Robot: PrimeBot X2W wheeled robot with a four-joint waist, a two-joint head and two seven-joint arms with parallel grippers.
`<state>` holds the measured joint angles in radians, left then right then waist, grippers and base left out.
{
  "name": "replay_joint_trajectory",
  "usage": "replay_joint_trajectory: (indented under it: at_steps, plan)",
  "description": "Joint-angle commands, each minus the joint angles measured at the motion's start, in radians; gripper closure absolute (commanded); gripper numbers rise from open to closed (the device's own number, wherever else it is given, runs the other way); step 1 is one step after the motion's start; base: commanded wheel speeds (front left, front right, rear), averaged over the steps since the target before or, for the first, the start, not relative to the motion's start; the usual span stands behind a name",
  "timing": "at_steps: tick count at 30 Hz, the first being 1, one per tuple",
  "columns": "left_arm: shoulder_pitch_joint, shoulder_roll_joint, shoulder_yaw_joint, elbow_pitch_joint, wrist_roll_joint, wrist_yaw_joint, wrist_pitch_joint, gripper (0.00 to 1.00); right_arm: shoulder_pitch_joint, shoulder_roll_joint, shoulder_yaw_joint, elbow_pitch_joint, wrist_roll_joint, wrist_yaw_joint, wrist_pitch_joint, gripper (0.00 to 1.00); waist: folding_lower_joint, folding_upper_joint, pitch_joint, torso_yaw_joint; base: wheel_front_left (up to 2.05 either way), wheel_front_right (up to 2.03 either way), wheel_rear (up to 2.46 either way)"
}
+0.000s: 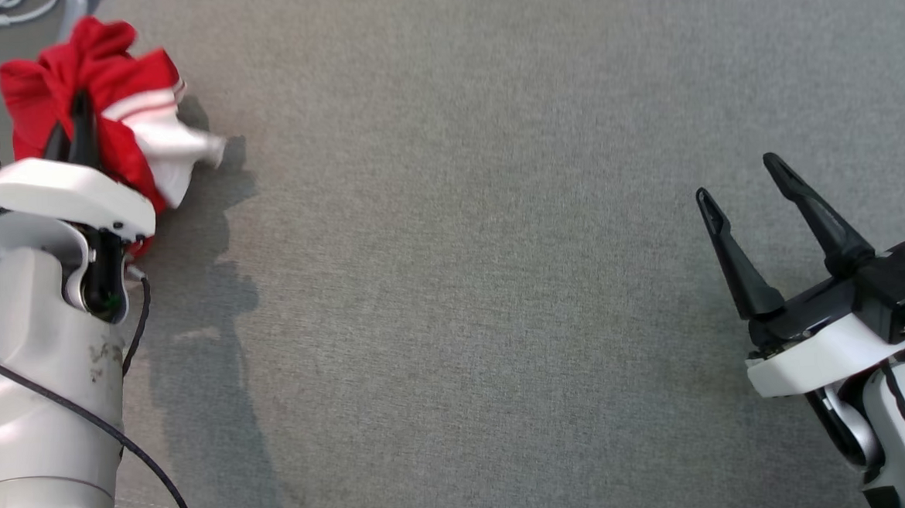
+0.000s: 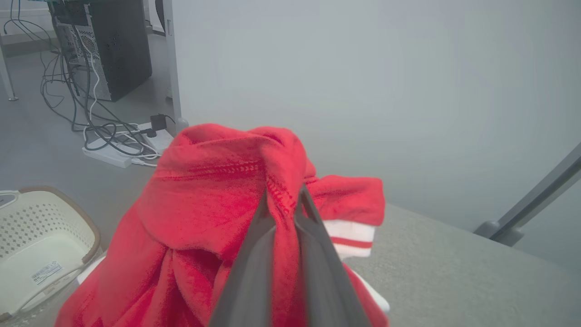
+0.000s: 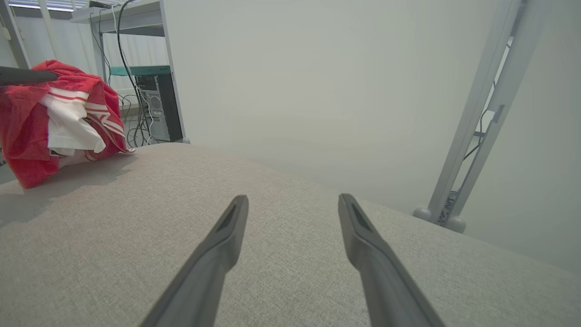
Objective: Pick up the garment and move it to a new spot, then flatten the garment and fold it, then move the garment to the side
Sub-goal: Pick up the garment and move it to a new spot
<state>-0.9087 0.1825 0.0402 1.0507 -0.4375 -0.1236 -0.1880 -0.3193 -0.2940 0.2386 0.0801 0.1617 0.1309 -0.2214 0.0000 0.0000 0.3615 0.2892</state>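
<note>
Right hand [image 1: 737, 179], at four o'clock in the head view, is spread wide and holds nothing, above the grey tabletop [image 1: 462, 284]. Farther off at ten o'clock, the left hand [image 1: 70, 123] is pinched nearly closed on the bunched red garment [image 1: 126, 85], with its white striped sleeve toward three o'clock.

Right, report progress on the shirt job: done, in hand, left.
Done: the left gripper is shut on a fold of the crumpled red garment at the table's far left edge. In hand: the pick-up; the cloth's lower part seems to rest on the table, so it is not carried off yet. Left: moving, flattening, folding, setting aside. The right gripper hangs open over bare table, idle.
</note>
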Motion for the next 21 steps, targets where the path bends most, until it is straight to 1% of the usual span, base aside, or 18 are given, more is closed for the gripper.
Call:
replay_joint_trajectory:
  at_steps: [1, 2, 3, 5, 7, 8, 12, 16, 21]
  plan:
    - [-0.007, 0.001, -0.003, -0.05, -0.032, -0.006, -0.02, 1.0, 0.012, 0.01, 0.003, 0.014, 0.004, 0.0, -0.014, 0.0, 0.0, 0.0, -0.057, 0.007, 0.0, 0.0, 0.0]
    - [-0.001, -0.008, -0.017, -0.087, -0.055, -0.008, -0.022, 1.0, 0.016, 0.019, 0.004, 0.021, 0.007, 0.0, -0.019, 0.0, 0.0, 0.0, -0.073, 0.005, 0.0, 0.0, 0.0]
    - [-0.001, -0.008, -0.017, -0.087, -0.055, -0.008, -0.022, 1.0, 0.016, 0.019, 0.004, 0.021, 0.007, 0.0, -0.019, 0.0, 0.0, 0.0, -0.073, 0.005, 0.0, 0.0, 0.0]
    - [0.023, -0.009, -0.048, -0.168, -0.103, -0.008, -0.015, 1.0, 0.022, 0.031, 0.004, 0.036, 0.011, 0.0, -0.026, 0.0, 0.0, 0.0, -0.105, -0.001, 0.0, 0.0, 0.0]
    - [0.053, -0.005, -0.087, -0.262, -0.159, -0.008, 0.004, 1.0, 0.023, 0.048, 0.005, 0.051, 0.013, 0.0, -0.033, 0.0, 0.0, 0.0, -0.135, -0.012, 0.0, 0.0, 0.0]
    - [0.081, -0.003, -0.118, -0.363, -0.216, -0.008, 0.032, 1.0, 0.025, 0.062, 0.003, 0.061, 0.014, 0.0, -0.038, 0.0, 0.0, 0.0, -0.159, -0.027, 0.0, 0.0, 0.0]
    - [0.151, -0.008, -0.167, -0.546, -0.3, -0.008, 0.097, 1.0, 0.029, 0.083, -0.012, 0.079, 0.016, 0.0, -0.044, 0.0, 0.0, 0.0, -0.192, -0.066, 0.0, 0.0, 0.0]
    - [0.202, -0.049, -0.188, -0.701, -0.356, -0.004, 0.153, 1.0, 0.028, 0.099, -0.038, 0.071, 0.016, 0.0, -0.045, 0.0, 0.0, 0.0, -0.204, -0.115, 0.0, 0.0, 0.0]
    - [0.256, -0.101, -0.237, -0.85, -0.401, 0.038, 0.195, 1.0, 0.035, 0.117, -0.068, 0.051, 0.013, 0.0, -0.044, 0.0, 0.0, 0.0, -0.201, -0.185, 0.0, 0.0, 0.0]
